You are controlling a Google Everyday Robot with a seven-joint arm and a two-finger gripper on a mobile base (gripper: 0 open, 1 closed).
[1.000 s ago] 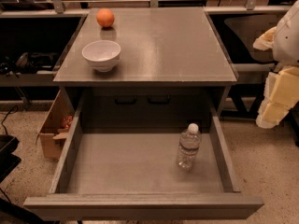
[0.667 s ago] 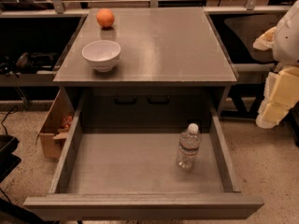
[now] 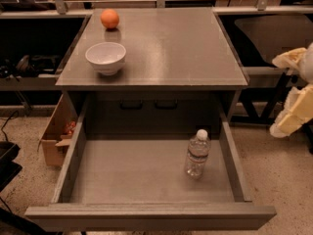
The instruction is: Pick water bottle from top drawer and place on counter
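clear ribbed bottle (image 3: 197,153), white cap, upright in open drawer (image 3: 146,215) | hand (image 3: 296,98) off right of desk (image 3: 171,48), touching nothing, can't tell how open

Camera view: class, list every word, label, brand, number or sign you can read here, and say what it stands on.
No text can be read anywhere in this view.
The water bottle in the drawer: no label legible.
The bowl and orange on the counter: plain.
The cardboard box on the floor: no print legible.
The gripper at the right edge, outside the drawer: no marking legible.
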